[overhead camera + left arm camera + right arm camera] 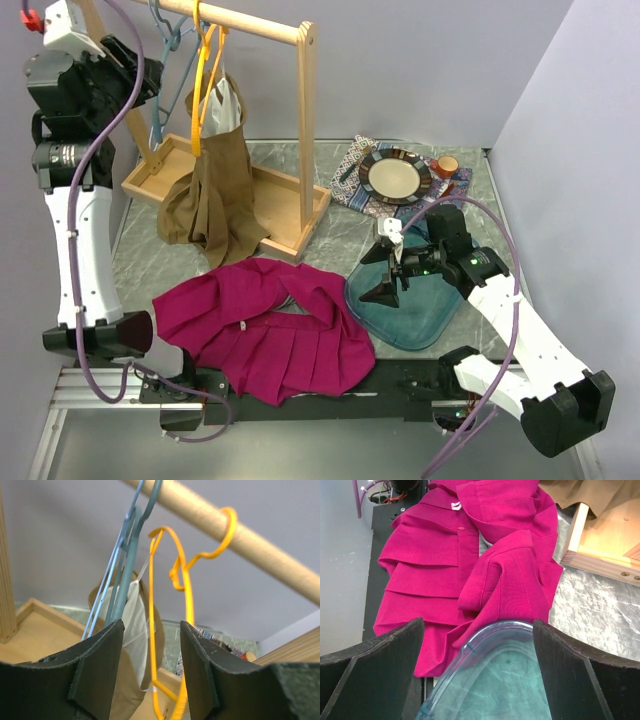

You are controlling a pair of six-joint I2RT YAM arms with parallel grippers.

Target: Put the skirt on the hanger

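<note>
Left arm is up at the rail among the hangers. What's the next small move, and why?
Probably close the left gripper on the orange hanger. Its wire shows in the gap between the open fingers, and it is hooked over the wooden rail. The magenta skirt lies crumpled on the table, so a hanger likely has to come off first.

A light wooden clothes rack point(306, 120) with a shallow tray base stands at the far left of the grey marbled table point(345, 240). A brown garment with a white lining point(215, 185) hangs under its rail, the hem spilling over the base's near edge. Far right, a round beige plate with a dark rim point(396, 176) sits on a patterned cloth point(350, 172), with a small orange cup point(449, 164) just beside it. Nearer, a translucent teal plastic tray point(415, 322) lies flat.
</note>
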